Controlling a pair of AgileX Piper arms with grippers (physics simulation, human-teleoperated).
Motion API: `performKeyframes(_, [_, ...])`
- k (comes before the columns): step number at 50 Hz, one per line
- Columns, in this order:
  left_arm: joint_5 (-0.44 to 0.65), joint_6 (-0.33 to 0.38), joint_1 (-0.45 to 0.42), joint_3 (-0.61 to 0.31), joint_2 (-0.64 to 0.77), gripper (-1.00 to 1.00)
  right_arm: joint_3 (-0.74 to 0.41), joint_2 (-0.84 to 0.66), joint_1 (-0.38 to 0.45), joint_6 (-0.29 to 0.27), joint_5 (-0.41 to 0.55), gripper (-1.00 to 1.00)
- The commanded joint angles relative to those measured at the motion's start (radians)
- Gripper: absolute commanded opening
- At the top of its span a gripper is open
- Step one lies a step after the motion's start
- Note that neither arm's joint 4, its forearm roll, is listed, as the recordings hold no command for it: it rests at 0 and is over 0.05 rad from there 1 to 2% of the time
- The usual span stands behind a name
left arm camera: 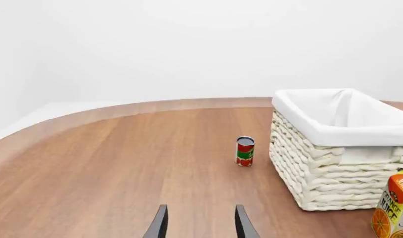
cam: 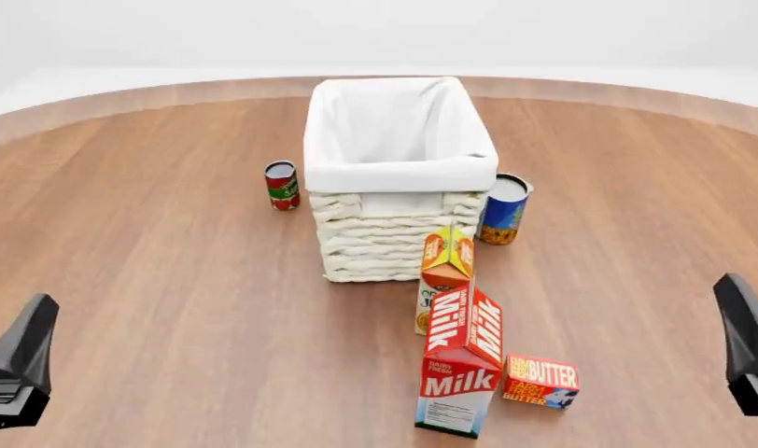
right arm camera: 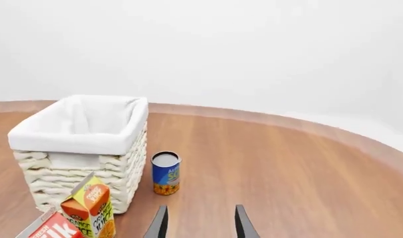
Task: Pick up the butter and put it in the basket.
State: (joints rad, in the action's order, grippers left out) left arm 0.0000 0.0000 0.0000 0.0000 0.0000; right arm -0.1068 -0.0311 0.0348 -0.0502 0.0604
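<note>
The large rectangular cream woven wicker basket point(cam: 398, 177), lined with white cloth folded over its rim, stands on the round brown wooden table point(cam: 167, 308) and serves as the landmark here. On the near side of the basket, touching or almost touching its front wall, stands the orange-and-yellow juice carton point(cam: 445, 275), and nearer still than that stands the tall red carton marked "Milk" point(cam: 461, 373), just in front of the juice carton. The small flat red-orange box lettered "BUTTER" point(cam: 540, 381) lies flat on the table well in front of the basket and to its right, just beside the milk carton's right side; whether the two touch cannot be told. A small red-and-green can point(cam: 281, 185) stands upright just off the basket's left side, and a blue-and-orange can with a white lid point(cam: 505, 209) stands upright against the basket's right front corner. The left gripper point(left arm camera: 200, 223) hangs over bare table well to the near left of the basket, its two dark fingers parted with nothing between them. The right gripper point(right arm camera: 200, 223) hangs well to the near right of the basket, its fingers likewise parted and holding nothing, apart from the butter box.
</note>
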Motion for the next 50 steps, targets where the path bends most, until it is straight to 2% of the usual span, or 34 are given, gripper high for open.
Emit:
performKeyframes(1, [0.000,0.000,0.000,0.000,0.000,1.00,-0.207,-0.139,0.120,-0.164,0.088,1.00])
performKeyframes(4, [0.000,0.000,0.000,0.000,0.000,1.00,-0.256,-0.205,0.231,-0.296,0.117,1.00])
performKeyframes(5, [0.000,0.000,0.000,0.000,0.000,1.00,-0.263,-0.220,0.257,-0.328,0.127,1.00])
performKeyframes(6, [0.000,0.000,0.000,0.000,0.000,1.00,-0.264,-0.221,0.257,-0.328,0.127,1.00])
performKeyframes(7, [0.000,0.000,0.000,0.000,0.000,1.00,-0.272,-0.234,0.314,-0.400,0.148,1.00])
performKeyframes(8, [0.000,0.000,0.000,0.000,0.000,1.00,-0.282,-0.248,0.349,-0.437,0.169,1.00])
performKeyframes(10, [0.000,0.000,0.000,0.000,0.000,1.00,-0.305,-0.307,0.356,-0.477,0.192,1.00])
performKeyframes(15, [0.000,0.000,0.000,0.000,0.000,1.00,-0.392,-0.421,0.361,-0.490,0.261,1.00])
performKeyframes(22, [0.000,0.000,0.000,0.000,0.000,1.00,-0.401,-0.477,0.397,-0.589,0.317,1.00])
performKeyframes(25, [0.000,0.000,0.000,0.000,0.000,1.00,-0.407,-0.491,0.401,-0.613,0.337,1.00])
performKeyframes(29, [0.000,0.000,0.000,0.000,0.000,1.00,-0.479,-0.506,0.449,-0.629,0.432,1.00])
performKeyframes(30, [0.000,0.000,0.000,0.000,0.000,1.00,-0.489,-0.503,0.473,-0.659,0.467,1.00])
performKeyframes(35, [0.000,0.000,0.000,0.000,0.000,1.00,-0.530,-0.560,0.448,-0.744,0.562,1.00])
performKeyframes(37, [0.000,0.000,0.000,0.000,0.000,1.00,-0.558,-0.570,0.457,-0.753,0.608,1.00])
performKeyframes(41, [0.000,0.000,0.000,0.000,0.000,1.00,-0.553,-0.570,0.449,-0.812,0.661,1.00])
performKeyframes(47, [0.000,0.000,0.000,0.000,0.000,1.00,-0.547,-0.574,0.452,-0.834,0.696,1.00])
performKeyframes(50, [0.000,0.000,0.000,0.000,0.000,1.00,-0.487,-0.557,0.471,-0.846,0.729,1.00])
